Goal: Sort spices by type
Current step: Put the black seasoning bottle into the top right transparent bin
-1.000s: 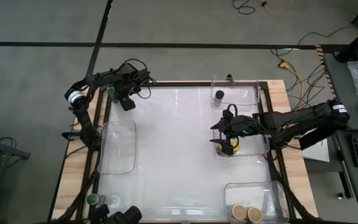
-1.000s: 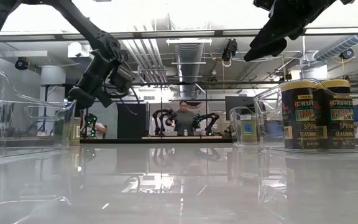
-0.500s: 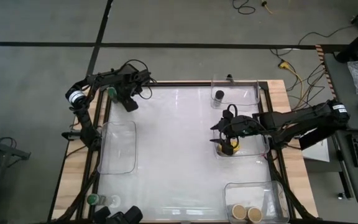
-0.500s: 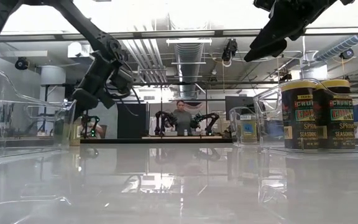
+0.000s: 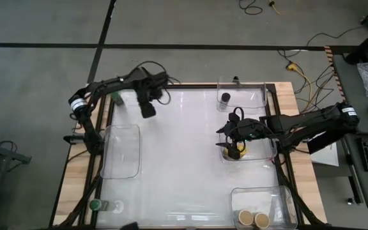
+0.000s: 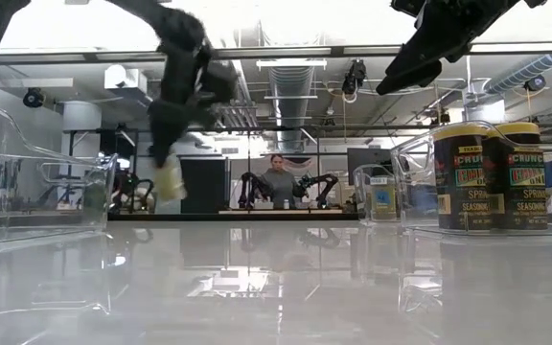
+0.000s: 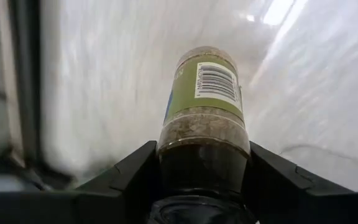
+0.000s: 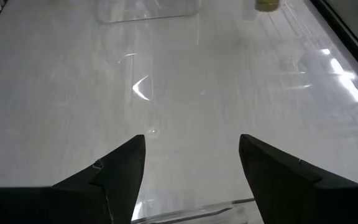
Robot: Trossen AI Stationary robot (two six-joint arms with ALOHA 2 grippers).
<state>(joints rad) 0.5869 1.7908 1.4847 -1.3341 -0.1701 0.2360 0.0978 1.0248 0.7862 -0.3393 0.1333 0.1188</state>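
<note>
**Inspector:** As the left wrist view shows it, the left gripper's (image 7: 201, 186) jaws are clamped on a spice jar (image 7: 204, 118) with a barcode label and dark contents; its lid is hidden between them.

**Clerk:** And its position?

**Inspector:** A second ago that gripper sat at the desk's far left corner. It has since swung inward over the white desk (image 5: 184, 160), and in the low view the jar hangs clear of the surface.

**Clerk:** The other arm?

**Inspector:** The right gripper (image 5: 235, 131) has not moved; its jaws stand apart and empty above the bin (image 5: 260, 156) holding a yellow-lidded jar (image 5: 234, 153).

**Clerk:** Significance?

**Inspector:** Judged from this, the jar is in transit to a bin. One black-lidded jar (image 5: 225, 98) waits alone in the far bin (image 5: 254, 96); two tan-lidded jars (image 5: 253, 219) are already paired.
</note>
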